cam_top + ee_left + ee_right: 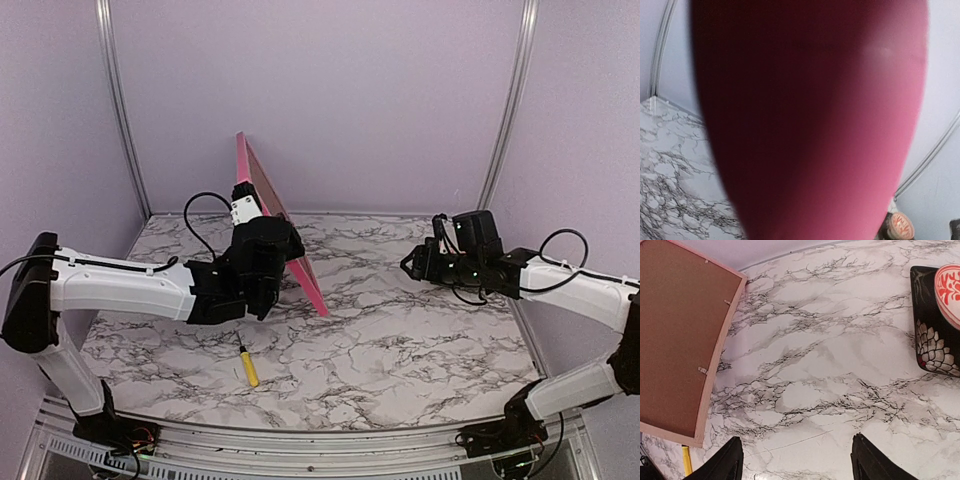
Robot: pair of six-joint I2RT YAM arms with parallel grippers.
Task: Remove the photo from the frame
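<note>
The pink frame (311,276) is held tilted in the air above the marble table, its back turned to the right. My left gripper (272,238) is shut on the frame's near side and holds it up. In the left wrist view a pink blur of the frame (810,125) fills the picture and hides the fingers. The right wrist view shows the frame's border (715,370) round a brown backing board (680,335) held by small metal tabs (702,370). The photo is hidden. My right gripper (408,264) hovers open to the right of the frame, nothing between its fingertips (726,462).
A yellow-handled screwdriver (247,366) lies on the table in front of the left arm, also the yellow-handled screwdriver (686,460) near the frame's corner. A dark patterned object with a red-and-white round piece (936,335) sits at the right edge of the right wrist view. Walls enclose the table.
</note>
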